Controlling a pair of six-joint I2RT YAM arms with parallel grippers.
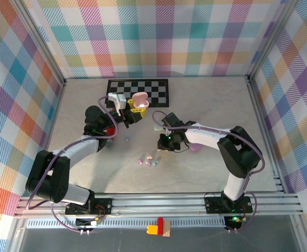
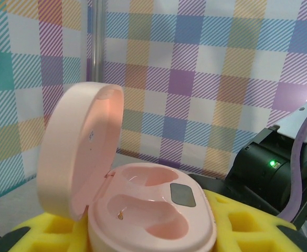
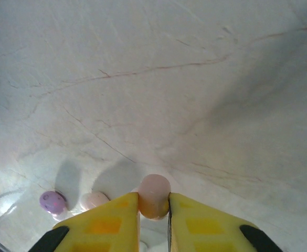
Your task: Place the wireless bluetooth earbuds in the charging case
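Both clamped | left end effector (image 1: 134,110): pink case (image 2: 148,210), base cropped | right end effector (image 3: 153,210): pink earbud (image 3: 154,191), underside hidden

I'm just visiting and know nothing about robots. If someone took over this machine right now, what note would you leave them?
Left gripper: fingers shut on the open pink case, lid up.
Right gripper: fingers shut on a pink earbud.
Done: one earbud picked; both wells of the case are empty.
Left: seat it, then the loose earbuds lying on the table between the arms.
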